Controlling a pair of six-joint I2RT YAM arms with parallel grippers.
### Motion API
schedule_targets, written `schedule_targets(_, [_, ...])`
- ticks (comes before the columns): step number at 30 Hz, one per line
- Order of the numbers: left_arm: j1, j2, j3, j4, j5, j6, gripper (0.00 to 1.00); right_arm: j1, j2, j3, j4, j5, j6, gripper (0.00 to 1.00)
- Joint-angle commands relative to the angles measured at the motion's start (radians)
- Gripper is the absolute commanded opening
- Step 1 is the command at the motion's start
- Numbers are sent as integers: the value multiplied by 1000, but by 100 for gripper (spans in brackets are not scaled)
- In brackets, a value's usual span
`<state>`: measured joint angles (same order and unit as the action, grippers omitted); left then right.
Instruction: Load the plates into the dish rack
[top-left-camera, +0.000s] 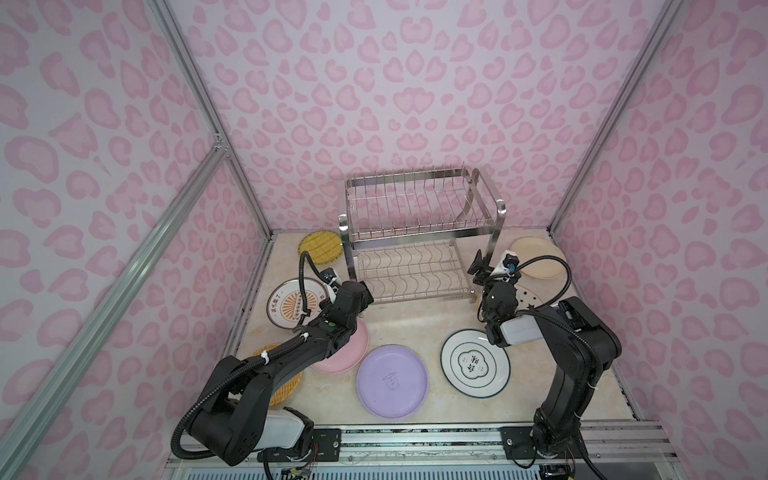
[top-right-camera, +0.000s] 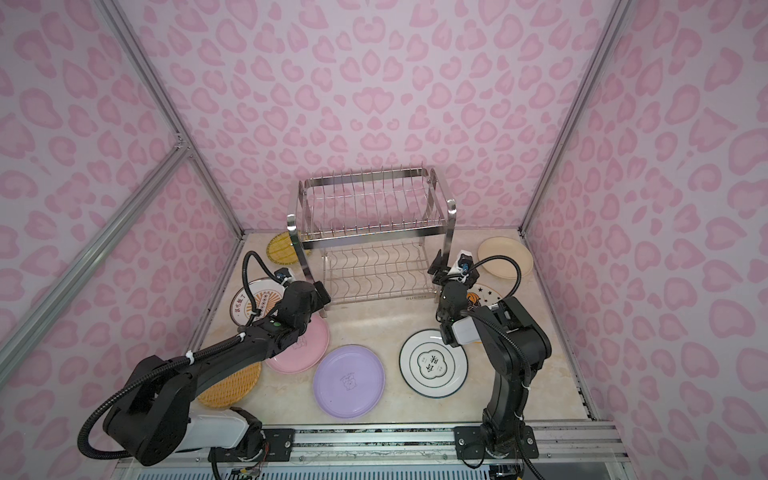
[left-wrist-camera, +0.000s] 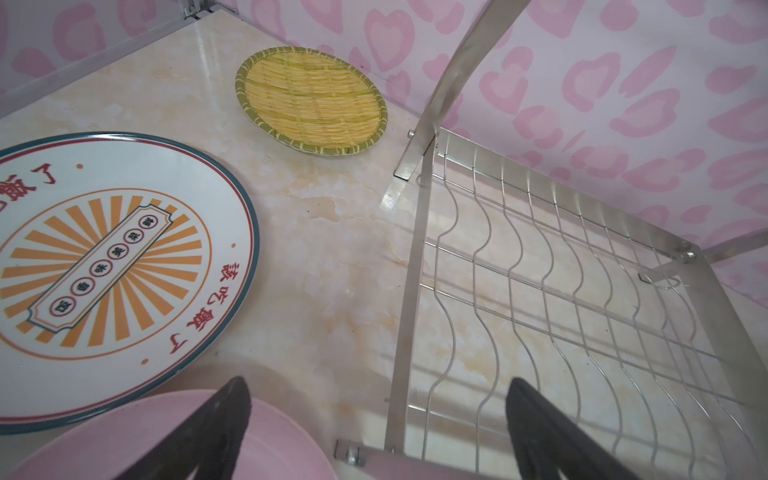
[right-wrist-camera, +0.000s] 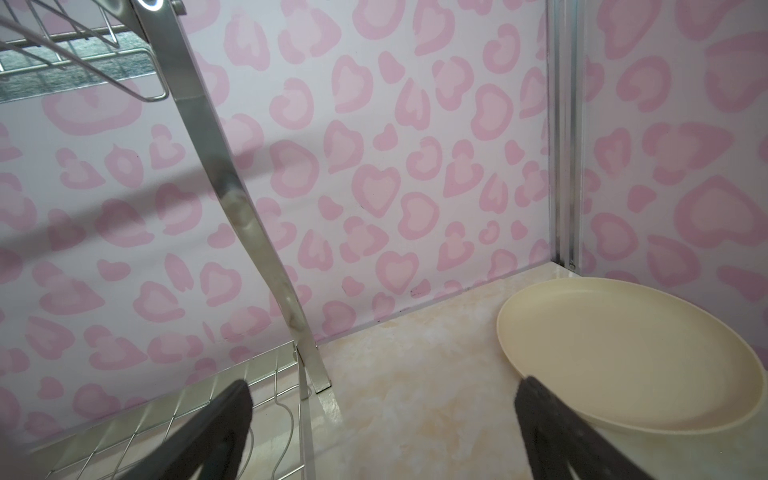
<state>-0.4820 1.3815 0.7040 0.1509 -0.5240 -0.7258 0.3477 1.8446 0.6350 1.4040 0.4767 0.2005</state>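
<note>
While left tool (left-wrist-camera: 376, 388) gapes (beside dish rack (top-left-camera: 419, 234)) — right tool (right-wrist-camera: 382, 386) likewise.

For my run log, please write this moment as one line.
left tool: open, empty | right tool: open, empty | dish rack: empty | plates: all on table

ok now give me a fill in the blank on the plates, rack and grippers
The dish rack holds ____ plates.
Between the pink plate and the white ring-emblem plate lies the ____ plate.
The left gripper and right gripper are both ____.
Missing words: no, lilac, open.
</note>
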Motion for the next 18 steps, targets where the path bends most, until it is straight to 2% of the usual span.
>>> schedule_targets(1, [47, 25, 21, 18, 5, 2, 97, 22, -4, -9, 68, 73, 21, 98])
schedule_targets(6, [93, 60, 68, 32, 59, 26, 97, 65, 14, 14, 82, 34, 0, 98])
schedule_targets(10, [93, 33, 68, 33, 107, 59, 97, 79, 7, 3, 114, -59, -1, 99])
schedule_targets(18, [94, -166, 3, 0, 262, 109, 97, 127, -127, -109, 137, -282, 12, 100])
